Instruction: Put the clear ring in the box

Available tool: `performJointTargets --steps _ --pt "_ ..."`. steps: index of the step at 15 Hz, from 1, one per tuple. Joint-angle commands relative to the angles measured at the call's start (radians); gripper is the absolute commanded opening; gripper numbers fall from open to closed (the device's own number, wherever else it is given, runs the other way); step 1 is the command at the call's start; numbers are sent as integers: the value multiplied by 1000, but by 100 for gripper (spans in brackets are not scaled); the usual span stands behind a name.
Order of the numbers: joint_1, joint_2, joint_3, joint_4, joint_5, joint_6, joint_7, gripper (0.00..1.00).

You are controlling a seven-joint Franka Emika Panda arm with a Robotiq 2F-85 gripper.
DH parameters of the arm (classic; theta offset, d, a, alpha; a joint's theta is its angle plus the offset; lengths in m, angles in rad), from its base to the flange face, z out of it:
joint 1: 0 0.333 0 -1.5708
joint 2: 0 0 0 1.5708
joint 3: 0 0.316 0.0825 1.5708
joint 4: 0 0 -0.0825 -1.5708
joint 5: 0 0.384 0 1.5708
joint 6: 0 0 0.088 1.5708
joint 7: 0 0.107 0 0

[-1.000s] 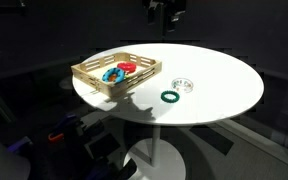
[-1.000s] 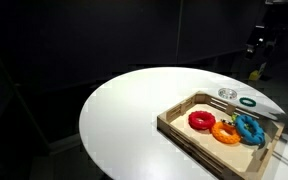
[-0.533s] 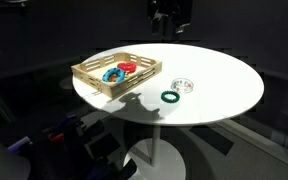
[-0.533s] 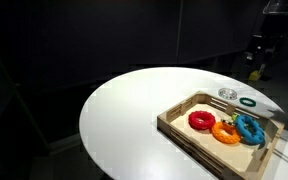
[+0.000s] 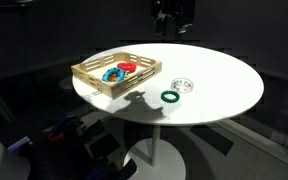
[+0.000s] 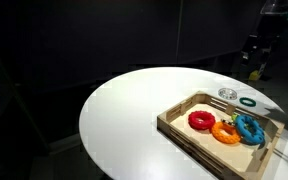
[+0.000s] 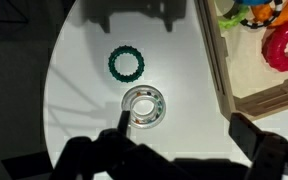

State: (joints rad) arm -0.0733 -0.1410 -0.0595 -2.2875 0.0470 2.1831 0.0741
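Note:
The clear ring (image 7: 144,107) lies flat on the white table beside the dark green ring (image 7: 126,64). It also shows in both exterior views (image 5: 183,86) (image 6: 227,94). The box (image 7: 227,75) is a light wooden tray with slatted sides (image 5: 92,78) (image 6: 179,125); it holds a red ring (image 7: 284,45), a blue one and an orange one. My gripper (image 7: 184,135) is open and empty, high above the table. Its left finger lines up with the clear ring's edge. In both exterior views (image 5: 174,20) (image 6: 255,62) it hangs dark over the table's far side.
The round white table (image 5: 224,75) stands on a pedestal in a dark room. The green ring (image 5: 170,97) lies near the table's edge. Dark clutter (image 5: 69,140) sits on the floor by the table.
The gripper has shifted slightly sideways above the table. The rings and the box have not moved.

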Motion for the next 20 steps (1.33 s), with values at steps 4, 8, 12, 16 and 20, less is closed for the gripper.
performJointTargets --steps 4,8,12,16,20 --pt "-5 125 -2 89 -33 24 91 100" --pt "-7 193 -13 112 -75 43 149 100" --pt "-11 252 -37 118 -124 94 194 100" --pt "-10 309 -65 125 -148 149 220 100" --pt "-7 357 -82 128 -146 190 228 100"
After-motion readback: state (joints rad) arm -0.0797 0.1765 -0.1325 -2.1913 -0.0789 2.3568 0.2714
